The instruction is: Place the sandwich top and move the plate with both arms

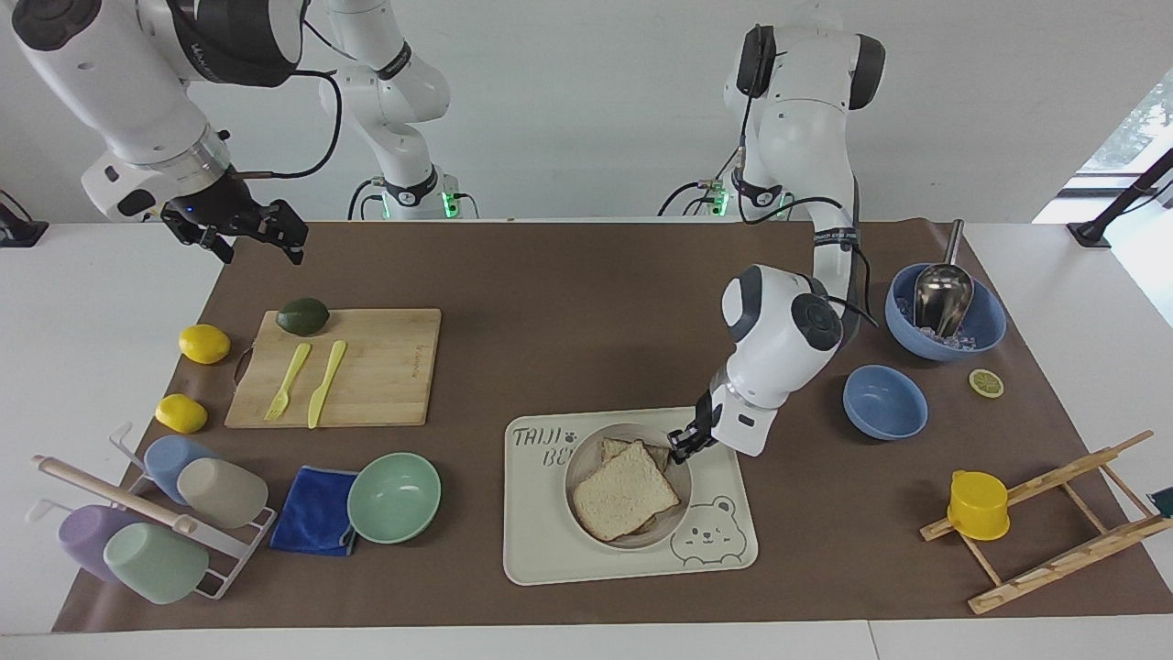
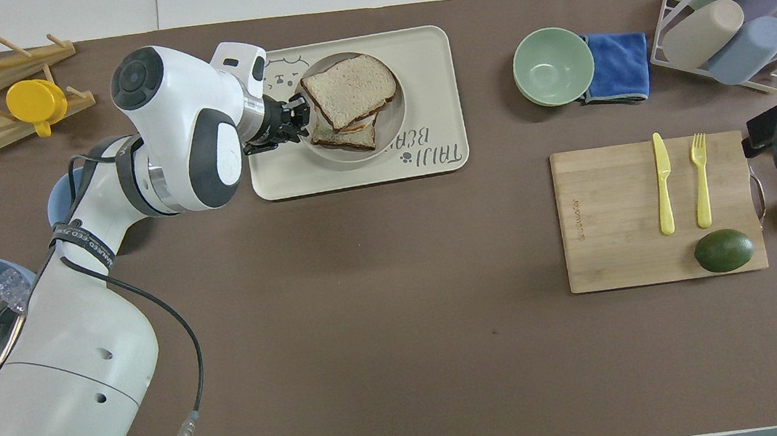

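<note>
A white table carries a brown mat. On the mat lie a cutting board, a lemon, a second yellow fruit, a cup rack, a blue cloth, a green bowl, a cream tray, two blue bowls, a lemon slice and a wooden rack.

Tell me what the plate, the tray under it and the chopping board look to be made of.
Plate: probably matte plastic or melamine; beige-grey, dull, no glare. Tray: likely moulded matte plastic; cream, rounded corners, raised rim, printed bear. Chopping board: wood or bamboo; pale tan with visible grain. The left gripper is at the plate's rim; the right gripper waits.
</note>
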### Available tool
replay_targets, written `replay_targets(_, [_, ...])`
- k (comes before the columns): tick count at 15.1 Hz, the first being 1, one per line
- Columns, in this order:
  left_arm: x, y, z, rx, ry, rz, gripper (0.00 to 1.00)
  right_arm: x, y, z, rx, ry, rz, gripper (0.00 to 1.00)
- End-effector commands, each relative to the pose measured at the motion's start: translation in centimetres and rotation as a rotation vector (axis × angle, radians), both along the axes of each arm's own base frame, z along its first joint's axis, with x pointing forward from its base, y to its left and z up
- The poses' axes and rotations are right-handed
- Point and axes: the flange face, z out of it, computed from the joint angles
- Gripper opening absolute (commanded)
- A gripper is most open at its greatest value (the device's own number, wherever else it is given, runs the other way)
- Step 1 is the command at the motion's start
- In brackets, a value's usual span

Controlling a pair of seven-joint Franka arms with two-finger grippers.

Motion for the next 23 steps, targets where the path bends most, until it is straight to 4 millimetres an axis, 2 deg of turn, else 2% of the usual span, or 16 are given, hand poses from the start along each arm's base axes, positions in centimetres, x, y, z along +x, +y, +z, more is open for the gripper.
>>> replay_targets(1, [-0.3,0.9,0.6,0.021,0.001,0.009,1.0,-0.5,-0.2,0.1,0.031,-0.002,0.014,1.0])
replay_targets(2, [-0.2,1.5,0.7,0.044,0.005,0.002,1.0,-0.5,-0.3,0.1,0.031,-0.002,0.013,1.0])
replay_targets(5, [0.7,5.7,3.8,0.105,-0.013,0.027,1.0,-0.5,-0.2,0.1,0.031,-0.002,0.014,1.0])
replay_targets(7, [1.1,9.4,6.8,0.144,-0.02,0.047,1.0,-0.5,-0.2,0.1,0.031,-0.003,0.014,1.0])
replay_targets(9, [0.5,12.1,11.0,0.165,-0.029,0.037,1.0,-0.5,-0.2,0.1,0.031,-0.003,0.014,1.0])
replay_targets(10, [0.2,14.2,12.7,0.173,-0.017,0.052,1.0,-0.5,-0.3,0.1,0.031,-0.003,0.013,1.0])
replay_targets(12, [-1.0,16.2,16.3,0.219,-0.011,0.04,1.0,-0.5,-0.2,0.1,0.031,-0.003,0.014,1.0])
replay_targets(15, [-3.1,18.2,20.0,0.269,0.001,-0.063,1.0,-0.5,-0.2,0.1,0.031,-0.003,0.014,1.0])
replay_targets(17, [-4.5,20.6,22.6,0.303,-0.005,-0.124,1.0,-0.5,-0.2,0.1,0.031,-0.002,0.014,1.0])
replay_targets(18, [-5.3,21.2,23.9,0.299,-0.001,-0.147,1.0,-0.5,-0.2,0.1,0.031,-0.003,0.014,1.0])
replay_targets(20, [-7.3,22.8,26.5,0.287,0.017,-0.192,1.0,-0.5,-0.2,0.1,0.031,-0.003,0.014,1.0])
replay_targets(23, [-11.0,27.1,30.6,0.268,0.046,-0.278,1.0,-0.5,-0.2,0.1,0.031,-0.003,0.014,1.0])
